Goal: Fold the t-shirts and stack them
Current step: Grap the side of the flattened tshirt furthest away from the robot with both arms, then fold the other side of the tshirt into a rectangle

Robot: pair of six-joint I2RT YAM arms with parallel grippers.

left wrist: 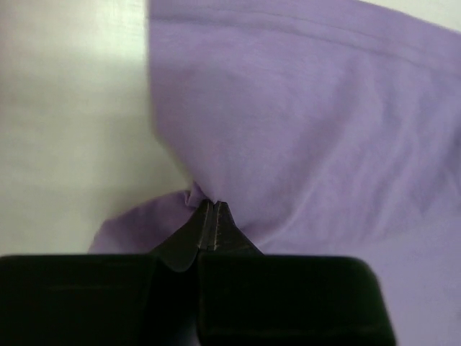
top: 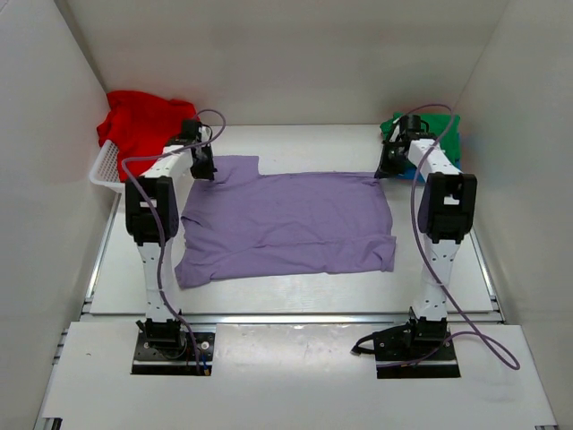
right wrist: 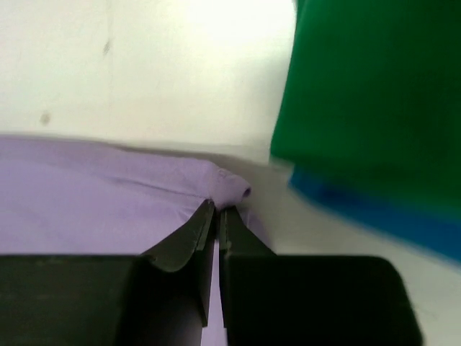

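The lavender t-shirt (top: 286, 224) lies spread across the middle of the table. My left gripper (top: 202, 166) is shut on its far left corner, the cloth bunching at the fingertips (left wrist: 209, 205) in the left wrist view. My right gripper (top: 390, 164) is shut on its far right corner, pinching a fold of lavender cloth (right wrist: 229, 189). The red t-shirt (top: 139, 121) is heaped in the basket at the far left. The green t-shirt (top: 443, 134) lies folded on the blue t-shirt (right wrist: 374, 216) at the far right.
A white slotted basket (top: 103, 170) stands at the far left under the red shirt. White walls enclose the table on three sides. The folded green and blue pile lies close beside my right gripper.
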